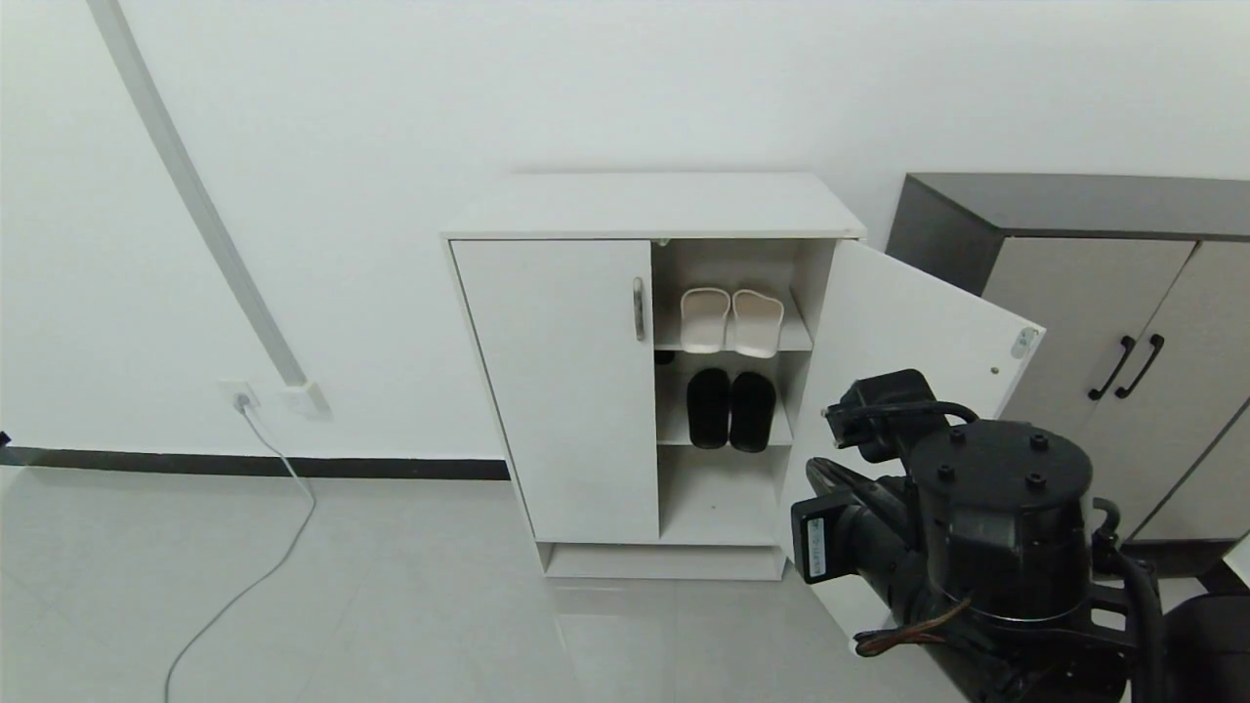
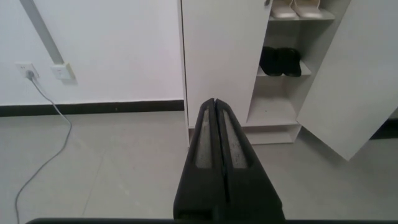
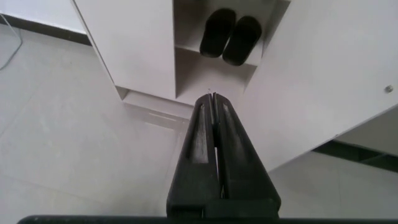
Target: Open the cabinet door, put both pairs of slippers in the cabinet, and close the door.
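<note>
Left hand (image 2: 214,102), right hand (image 3: 213,98): fully closed

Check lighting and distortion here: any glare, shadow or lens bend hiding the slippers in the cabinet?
Head view: even light, no harsh glare; the wall conduit bows from the lens; white slippers and black slippers both stand out inside the shaded cabinet. Left wrist view: white slippers cut by the frame edge. Right wrist view: black slippers in shelf shadow, outline distinct.

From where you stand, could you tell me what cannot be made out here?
Head view: the cabinet interior behind the closed left door.
Head view: the open right door, its outer face turned away.
Left wrist view: the white slippers, cut by the top edge.
</note>
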You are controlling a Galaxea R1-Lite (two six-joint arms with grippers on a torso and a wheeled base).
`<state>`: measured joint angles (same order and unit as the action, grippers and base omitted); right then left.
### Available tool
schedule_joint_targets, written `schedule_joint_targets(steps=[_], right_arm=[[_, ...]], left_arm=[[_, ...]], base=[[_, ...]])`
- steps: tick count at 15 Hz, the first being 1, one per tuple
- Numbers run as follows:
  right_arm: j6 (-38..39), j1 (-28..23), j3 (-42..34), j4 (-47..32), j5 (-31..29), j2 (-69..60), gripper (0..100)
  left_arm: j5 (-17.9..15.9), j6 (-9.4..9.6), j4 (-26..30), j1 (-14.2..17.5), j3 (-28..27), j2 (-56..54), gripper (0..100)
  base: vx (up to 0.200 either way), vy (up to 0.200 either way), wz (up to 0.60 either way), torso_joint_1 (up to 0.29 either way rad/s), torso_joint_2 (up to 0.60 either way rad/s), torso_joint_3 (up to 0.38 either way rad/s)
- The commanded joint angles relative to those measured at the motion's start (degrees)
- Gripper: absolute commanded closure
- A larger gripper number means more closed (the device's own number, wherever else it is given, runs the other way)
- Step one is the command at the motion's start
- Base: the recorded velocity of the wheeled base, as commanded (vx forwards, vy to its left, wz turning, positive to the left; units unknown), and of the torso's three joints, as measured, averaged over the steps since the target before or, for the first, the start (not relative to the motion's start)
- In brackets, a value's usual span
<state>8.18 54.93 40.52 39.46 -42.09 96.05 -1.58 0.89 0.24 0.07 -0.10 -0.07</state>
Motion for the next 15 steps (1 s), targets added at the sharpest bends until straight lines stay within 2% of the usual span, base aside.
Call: schedule_joint_targets(steps=[1,15], right_arm=[[0.0,0.0,0.0,0.0,0.0,0.0,100],[0.0,-1.1,0.0,0.0,0.0,0.1,100]], left_arm=[[0.0,-0.01,0.0,0.0,0.0,0.1,100],[0.0,-0.01,0.0,0.0,0.0,0.1,100]], base=[[0.0,0.0,0.0,0.193,-0.48,-0.31],[0.0,0.0,0.0,0.236,-0.55,-0.319]])
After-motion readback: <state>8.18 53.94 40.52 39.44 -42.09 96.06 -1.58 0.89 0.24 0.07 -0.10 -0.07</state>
